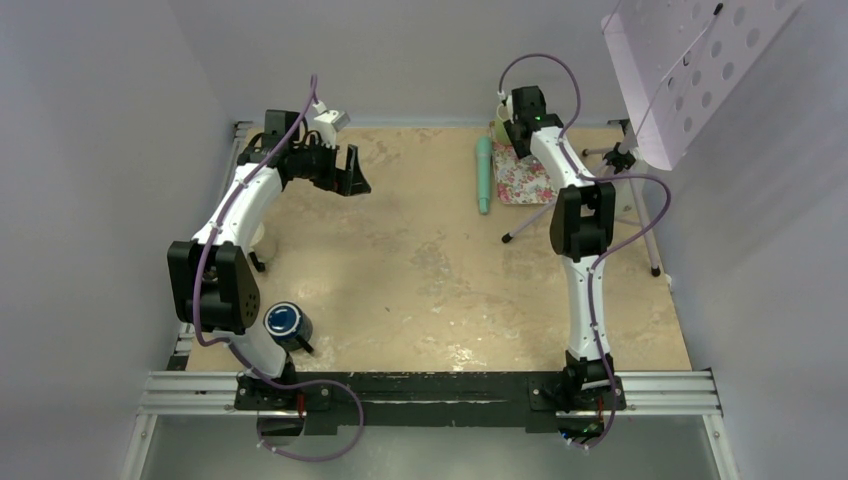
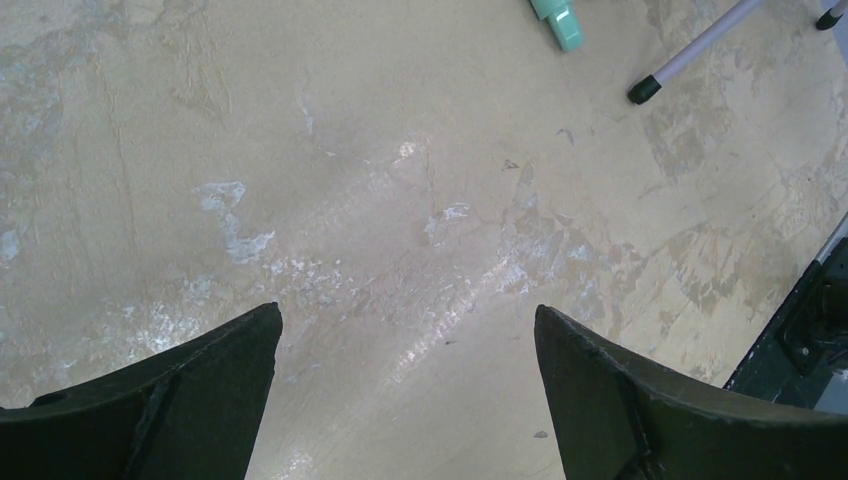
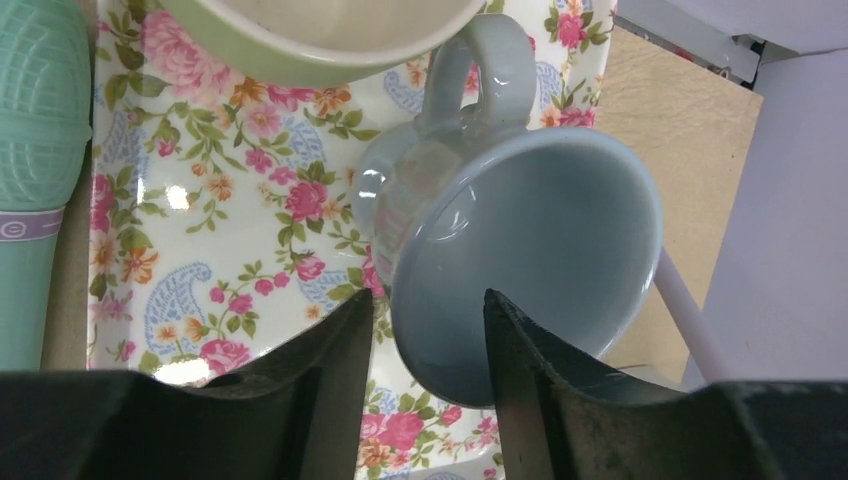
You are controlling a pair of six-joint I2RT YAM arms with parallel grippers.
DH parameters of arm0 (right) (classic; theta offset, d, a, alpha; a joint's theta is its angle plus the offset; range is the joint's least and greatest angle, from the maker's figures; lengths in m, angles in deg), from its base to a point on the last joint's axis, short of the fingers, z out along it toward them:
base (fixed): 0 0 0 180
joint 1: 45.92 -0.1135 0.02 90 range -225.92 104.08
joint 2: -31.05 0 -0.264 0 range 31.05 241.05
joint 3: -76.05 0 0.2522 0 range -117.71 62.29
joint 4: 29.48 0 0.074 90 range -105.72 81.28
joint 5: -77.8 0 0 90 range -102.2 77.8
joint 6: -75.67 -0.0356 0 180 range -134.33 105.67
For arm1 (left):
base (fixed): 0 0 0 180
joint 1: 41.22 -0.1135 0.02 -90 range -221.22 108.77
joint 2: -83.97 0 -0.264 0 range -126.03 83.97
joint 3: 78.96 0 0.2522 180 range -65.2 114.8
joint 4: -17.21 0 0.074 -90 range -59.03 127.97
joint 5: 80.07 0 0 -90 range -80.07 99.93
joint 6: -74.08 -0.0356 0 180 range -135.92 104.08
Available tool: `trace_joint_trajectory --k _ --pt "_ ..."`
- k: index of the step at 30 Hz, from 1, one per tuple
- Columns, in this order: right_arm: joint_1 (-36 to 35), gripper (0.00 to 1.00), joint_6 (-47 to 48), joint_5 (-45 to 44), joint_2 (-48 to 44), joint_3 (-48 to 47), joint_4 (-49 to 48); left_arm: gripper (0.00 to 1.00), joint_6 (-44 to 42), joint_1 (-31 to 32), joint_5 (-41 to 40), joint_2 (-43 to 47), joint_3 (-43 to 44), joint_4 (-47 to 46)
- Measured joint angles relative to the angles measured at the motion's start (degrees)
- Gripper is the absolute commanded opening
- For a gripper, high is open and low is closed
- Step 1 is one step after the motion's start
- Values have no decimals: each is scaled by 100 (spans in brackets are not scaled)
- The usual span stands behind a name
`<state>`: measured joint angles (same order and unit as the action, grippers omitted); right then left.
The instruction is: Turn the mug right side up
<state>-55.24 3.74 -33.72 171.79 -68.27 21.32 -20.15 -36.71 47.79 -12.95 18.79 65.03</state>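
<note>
A pale blue mug (image 3: 520, 250) lies tipped on its side on a floral tray (image 3: 220, 230), its mouth toward the right wrist camera and its handle pointing away. My right gripper (image 3: 428, 297) straddles the near rim, one finger outside the wall and one inside the mouth, with a gap still showing, so it is open. In the top view the right gripper (image 1: 510, 135) is over the tray (image 1: 525, 180) at the far side and hides the mug. My left gripper (image 2: 407, 310) is open and empty above bare table, at the far left in the top view (image 1: 352, 172).
A green cup (image 3: 300, 40) sits on the tray just beyond the mug. A teal rod-shaped object (image 1: 484, 175) lies left of the tray. A tripod's legs (image 1: 530, 225) spread to the right of the tray. A dark cup with a blue top (image 1: 286, 322) stands by the left arm's base.
</note>
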Motion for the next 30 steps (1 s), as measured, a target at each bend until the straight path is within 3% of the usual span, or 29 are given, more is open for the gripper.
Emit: trace_joint_trajectory --k 2,3,4,5,9,11,17,24,30 --pt "0 55 39 2 -2 0 -50 100 -11 0 0 0 0 2" --pt "0 64 68 2 -17 9 -94 100 -24 0 0 0 0 9" --pt "0 93 74 2 -52 31 -140 100 -59 0 0 0 0 24" --pt "0 98 72 9 -131 105 -192 100 -98 0 0 0 0 42" --pt "0 98 -20 33 -743 693 -396 100 -179 0 2 0 0 144" --pt "-2 87 -162 44 -1217 1117 -623 100 -247 0 2 0 0 170" --pt "-11 3 -750 199 -2262 1978 -1252 100 -350 0 4 0 0 177" --pt "-33 0 -1578 155 -1954 2288 -1405 100 -439 0 2 4 -11 184" --pt "-90 0 -1427 -345 -1064 2284 -1252 100 -501 0 2 15 -105 212"
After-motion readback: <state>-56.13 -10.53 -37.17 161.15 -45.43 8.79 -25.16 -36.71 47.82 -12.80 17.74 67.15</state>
